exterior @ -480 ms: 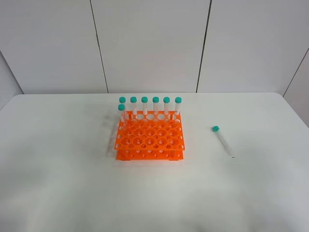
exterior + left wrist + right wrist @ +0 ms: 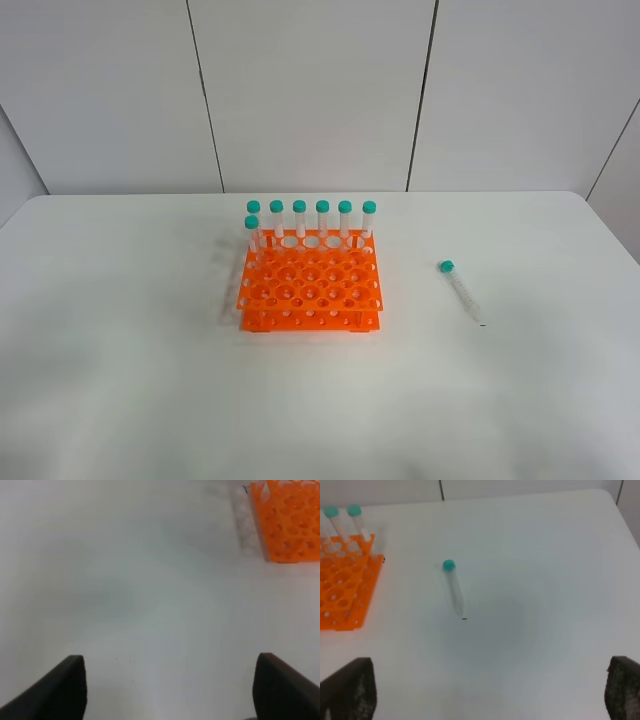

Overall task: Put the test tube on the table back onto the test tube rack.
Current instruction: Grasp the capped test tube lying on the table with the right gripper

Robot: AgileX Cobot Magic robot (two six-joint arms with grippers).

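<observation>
The test tube [image 2: 462, 291] lies flat on the white table [image 2: 150, 380] to the right of the orange test tube rack [image 2: 310, 290], teal cap pointing away. It also shows in the right wrist view [image 2: 454, 587], ahead of my right gripper [image 2: 485, 692], which is open and empty. My left gripper [image 2: 170, 692] is open and empty over bare table, with the rack's corner [image 2: 287, 522] ahead of it. The rack's edge also shows in the right wrist view [image 2: 342, 592]. Neither gripper shows in the exterior view.
Several identical capped tubes [image 2: 310, 220] stand upright in the rack's back row, plus one in the second row at the left. White wall panels stand behind the table's far edge [image 2: 400, 193].
</observation>
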